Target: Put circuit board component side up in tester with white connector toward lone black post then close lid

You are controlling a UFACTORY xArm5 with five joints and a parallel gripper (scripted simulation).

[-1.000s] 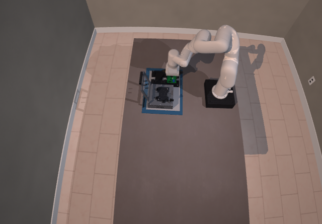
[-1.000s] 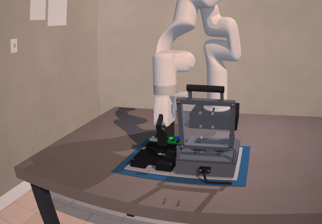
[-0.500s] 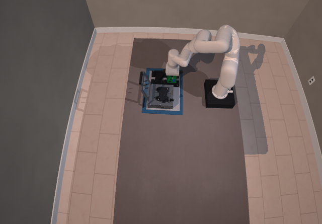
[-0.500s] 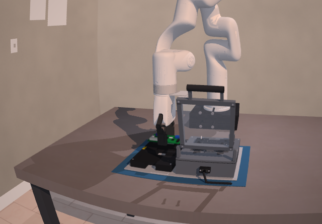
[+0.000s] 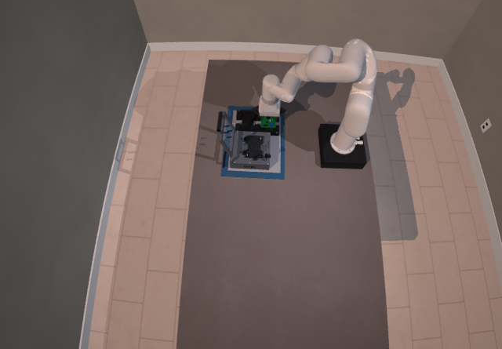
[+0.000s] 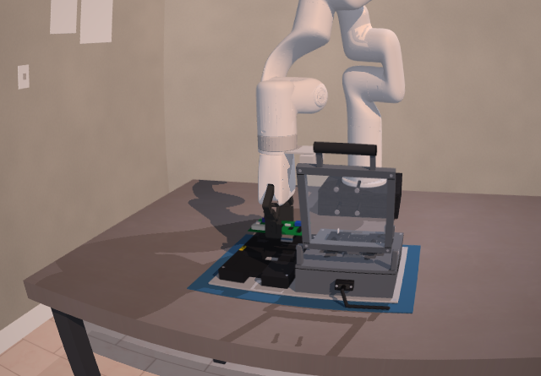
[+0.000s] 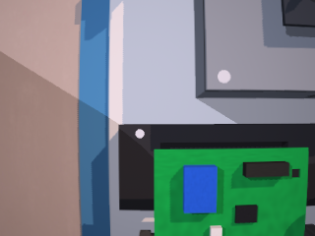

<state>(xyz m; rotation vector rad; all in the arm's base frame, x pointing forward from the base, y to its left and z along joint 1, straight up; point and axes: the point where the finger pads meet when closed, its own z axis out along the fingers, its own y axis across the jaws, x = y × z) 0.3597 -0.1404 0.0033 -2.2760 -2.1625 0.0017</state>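
Observation:
My gripper (image 6: 279,226) (image 7: 227,231) is shut on the green circuit board (image 5: 267,121) (image 6: 289,228) (image 7: 228,194), fingers at opposite edges. The board is level, component side up, a little above the black tray (image 6: 236,267) (image 7: 135,172). Its white connector (image 6: 258,226) points left in the exterior view, away from the tester; the wrist view does not show it. The grey tester (image 5: 249,166) (image 6: 323,282) (image 7: 256,74) stands beside the tray. Its lid (image 6: 345,170) (image 5: 220,121) stands open, with the black handle (image 6: 345,148) on top. A small light pin (image 6: 337,230) shows inside; the lone black post cannot be made out surely.
The tray and tester stand on a blue-bordered mat (image 5: 253,175) (image 6: 418,275) (image 7: 94,157). A black cable (image 6: 367,307) leaves the tester on the lid's hinge side. The arm's black base (image 5: 344,161) stands to the right in the top view.

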